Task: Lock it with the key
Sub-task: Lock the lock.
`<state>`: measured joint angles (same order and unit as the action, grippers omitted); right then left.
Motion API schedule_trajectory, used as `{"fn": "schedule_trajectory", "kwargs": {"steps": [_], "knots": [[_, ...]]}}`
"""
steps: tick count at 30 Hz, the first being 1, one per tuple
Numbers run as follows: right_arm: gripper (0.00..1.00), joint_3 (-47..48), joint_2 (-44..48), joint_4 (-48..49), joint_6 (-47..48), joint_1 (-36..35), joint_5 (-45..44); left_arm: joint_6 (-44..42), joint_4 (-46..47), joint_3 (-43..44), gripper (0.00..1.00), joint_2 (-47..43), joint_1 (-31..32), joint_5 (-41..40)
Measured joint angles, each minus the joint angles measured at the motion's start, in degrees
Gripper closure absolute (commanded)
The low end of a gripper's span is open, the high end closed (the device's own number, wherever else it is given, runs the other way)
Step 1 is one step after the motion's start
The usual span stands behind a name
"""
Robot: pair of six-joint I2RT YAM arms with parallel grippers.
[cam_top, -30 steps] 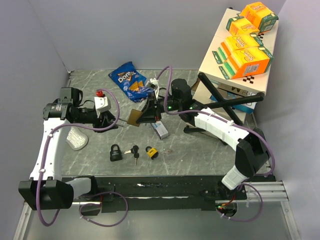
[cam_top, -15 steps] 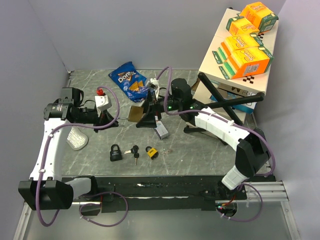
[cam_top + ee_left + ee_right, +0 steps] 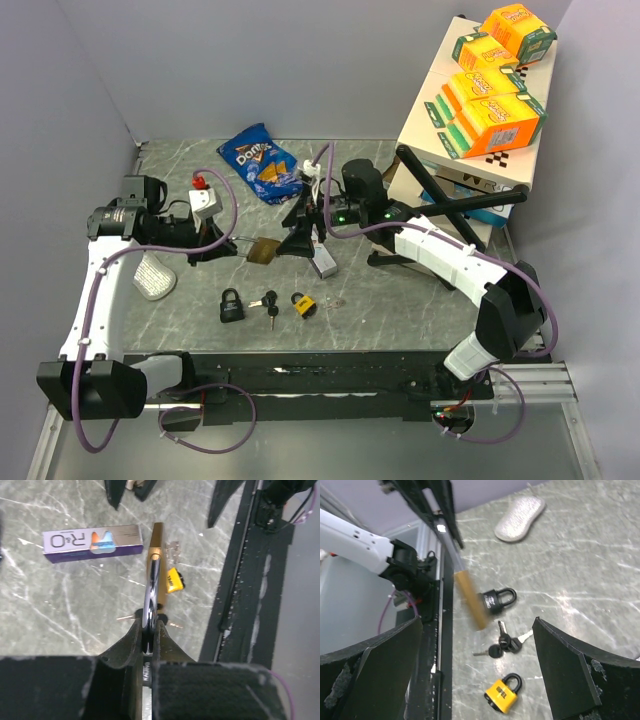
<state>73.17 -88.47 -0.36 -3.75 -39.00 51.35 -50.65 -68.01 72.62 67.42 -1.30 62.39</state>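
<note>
My left gripper [image 3: 150, 632] is pressed together on the chrome shackle of the brass padlock [image 3: 159, 537]. The lock sticks out beyond my fingertips, lifted clear of the table [image 3: 400, 310], with its body pointing toward the middle of the workspace. My right gripper [image 3: 308, 238] hovers just beside it with its jaws spread as wide as they go and nothing between them. In that wrist's view the brass body is a blur between my two open fingers.

So one part is in hand: the lock is up and presented. The part that matters is not — the keys [image 3: 268, 303] lie flat on the table, between the black padlock [image 3: 231, 303] and the yellow padlock [image 3: 303, 305], nearer my bases than either gripper and touched by neither. I judge the task to be at an early stage.

What is left, as I read it: my free right gripper has to go down for the keys, pinch one by its head, bring it to the keyway in the bottom of the brass body, seat it and turn. I cannot tell from these views whether the shackle is pushed home or standing open, nor which key on the bunch fits. The keyway itself is not visible, so lining up will need care.
</note>
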Motion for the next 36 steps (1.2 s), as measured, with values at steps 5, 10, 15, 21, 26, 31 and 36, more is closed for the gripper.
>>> {"fn": "schedule_trajectory", "kwargs": {"steps": [5,10,15,21,26,31,36], "knots": [[0.00,0.00,0.00,-1.73,1.66,0.00,-0.76,1.07,-0.28,0.00,0.99,-0.35,0.17,0.15],[0.00,0.00,0.00,-1.03,2.43,0.00,1.84,3.74,1.81,0.00,0.99,-1.16,0.13,0.55],[0.00,-0.02,0.04,0.63,5.01,0.00,4.63,5.68,2.23,0.24,0.99,-1.29,0.13,1.81],[0.01,0.02,0.04,0.63,9.16,0.00,7.69,10.32,4.31,1.77,0.99,-1.36,0.13,3.56],[0.08,0.02,0.24,2.05,9.55,0.00,10.14,19.06,11.41,1.84,0.99,-2.64,0.13,5.35],[0.23,0.02,1.03,6.25,7.48,0.00,11.30,27.08,19.10,1.33,0.99,-5.05,0.13,7.10],[0.37,0.02,1.03,12.33,1.53,0.04,11.96,34.32,26.14,-0.61,0.99,-7.02,0.13,9.20]]}}
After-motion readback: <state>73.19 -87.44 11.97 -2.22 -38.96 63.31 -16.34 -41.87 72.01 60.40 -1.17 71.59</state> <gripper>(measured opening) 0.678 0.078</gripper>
